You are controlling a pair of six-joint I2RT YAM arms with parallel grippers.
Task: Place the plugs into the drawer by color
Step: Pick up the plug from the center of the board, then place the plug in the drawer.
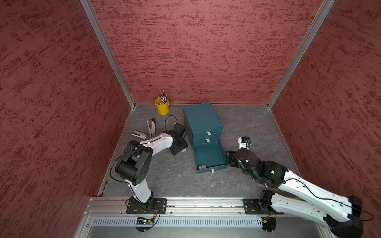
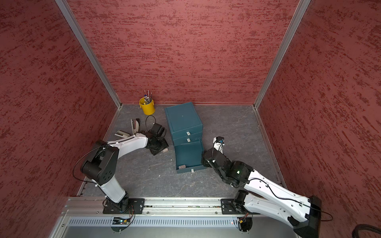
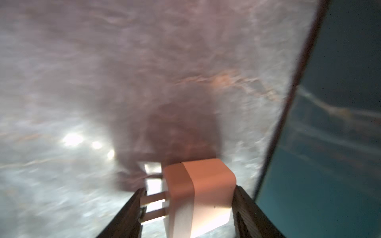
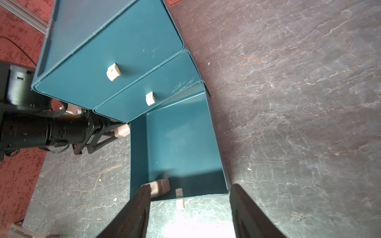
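- your left gripper (image 3: 189, 188) clasps the pink plug (image 3: 206, 185) beside the open drawer (image 1: 208, 154); the right gripper (image 4: 190, 186) hangs open, empty
- prongs point at one finger; the long axis runs finger to finger
- prong tips may slip, i judge; carry it level into the drawer, beside the other pink plug (image 4: 159, 187)

One plug (image 1: 202, 166) in bottom drawer (image 1: 208, 154), second plug (image 1: 183, 151) left of it.

I see a table (image 1: 165, 181) of matt, veined grey stone look; smooth teal drawers (image 4: 127, 47), faintly glossy and scratched; a plug (image 3: 206, 185) of smooth pink plastic, prongs (image 3: 154, 198) shiny metal.
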